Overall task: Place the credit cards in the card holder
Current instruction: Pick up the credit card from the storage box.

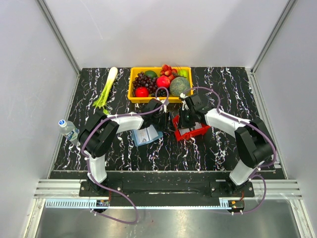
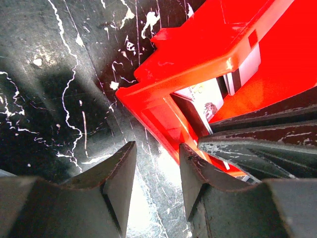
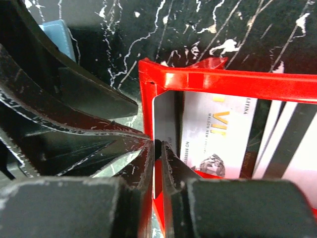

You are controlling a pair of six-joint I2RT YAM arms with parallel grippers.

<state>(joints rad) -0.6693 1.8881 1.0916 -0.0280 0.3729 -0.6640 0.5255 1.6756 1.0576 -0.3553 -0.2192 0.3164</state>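
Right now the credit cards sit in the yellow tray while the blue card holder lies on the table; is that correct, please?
Not quite: the credit cards sit in the red tray, as the right wrist view shows; the rest holds.

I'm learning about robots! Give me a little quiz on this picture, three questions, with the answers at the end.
1. True or false: the blue card holder lies inside the red tray.
2. Where are the credit cards? A: in the red tray. B: in the yellow basket. C: in the card holder.
3. What sits between the jaws of the left gripper?

Key
1. False. It lies on the table, to the left of the tray.
2. A.
3. Nothing. The jaws stand open beside a corner of the tray.
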